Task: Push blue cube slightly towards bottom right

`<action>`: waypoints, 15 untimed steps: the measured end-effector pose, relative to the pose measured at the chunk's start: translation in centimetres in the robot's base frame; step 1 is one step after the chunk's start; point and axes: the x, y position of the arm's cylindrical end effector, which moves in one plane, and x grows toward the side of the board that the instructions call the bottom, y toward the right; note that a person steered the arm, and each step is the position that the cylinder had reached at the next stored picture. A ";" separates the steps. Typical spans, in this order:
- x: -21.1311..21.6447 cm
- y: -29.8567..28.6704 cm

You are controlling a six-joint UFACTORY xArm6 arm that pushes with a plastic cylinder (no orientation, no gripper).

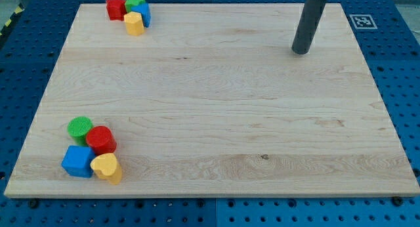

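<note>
The blue cube (78, 161) sits near the view's bottom left of the wooden board (216, 102). It touches a red cylinder (101, 140) above right and a yellow heart-shaped block (107, 168) to its right. A green cylinder (80, 127) stands just above them. My tip (300, 52) is at the view's upper right, far from the blue cube and touching no block.
A second cluster lies at the view's top left: a red block (116, 8), a green block (135, 0), a blue block (144, 14) and a yellow block (134, 23). A tag marker (361, 20) sits beyond the board's top right corner.
</note>
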 end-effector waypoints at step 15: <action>25.2 -36.7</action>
